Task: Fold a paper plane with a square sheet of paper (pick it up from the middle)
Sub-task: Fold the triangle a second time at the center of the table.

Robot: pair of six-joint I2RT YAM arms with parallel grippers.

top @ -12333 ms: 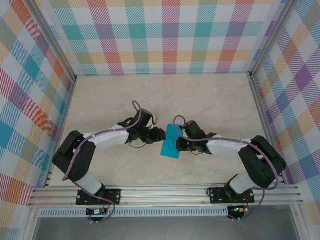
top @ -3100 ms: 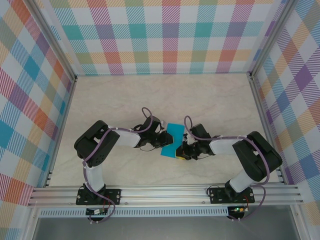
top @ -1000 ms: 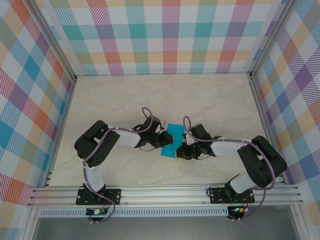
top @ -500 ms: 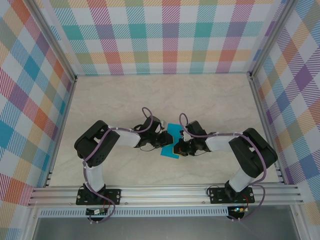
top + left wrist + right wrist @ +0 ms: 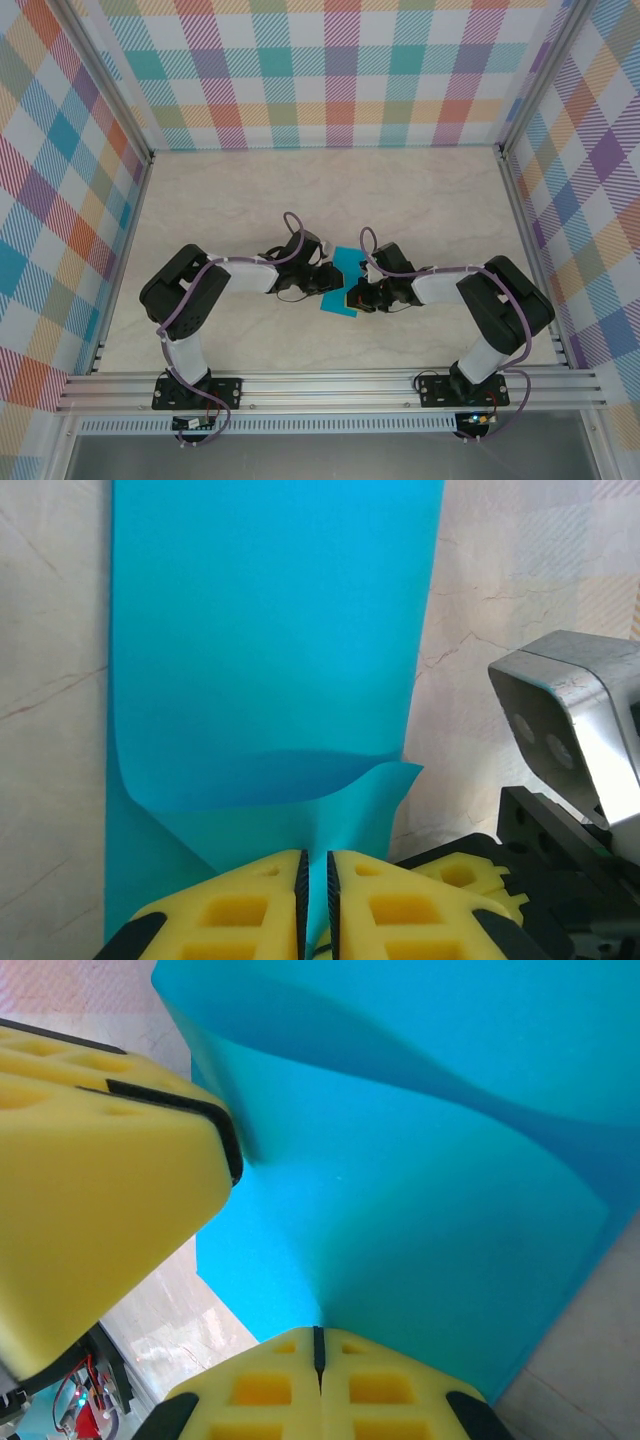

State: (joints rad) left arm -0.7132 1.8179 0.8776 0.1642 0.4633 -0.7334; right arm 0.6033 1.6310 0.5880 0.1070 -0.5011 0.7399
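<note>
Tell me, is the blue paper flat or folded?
Folded over, not creased flat: the paper curls over a lower layer, and the left gripper is closing on it and the right gripper pinches it.

Has a cream, marble-veined tabletop (image 5: 420, 200) as floor. Stands closed on three sides by pastel plaid panels (image 5: 340, 70), aluminium posts (image 5: 105, 85) at the corners. Ends nearest in a ribbed aluminium rail (image 5: 330, 386).

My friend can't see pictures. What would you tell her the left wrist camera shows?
The left gripper is closing on the curled-up near edge of the square sheet of paper, bright blue, with two yellow fingers; the rest lies flat on the pale marbled table. A grey camera box sits at right.
</note>
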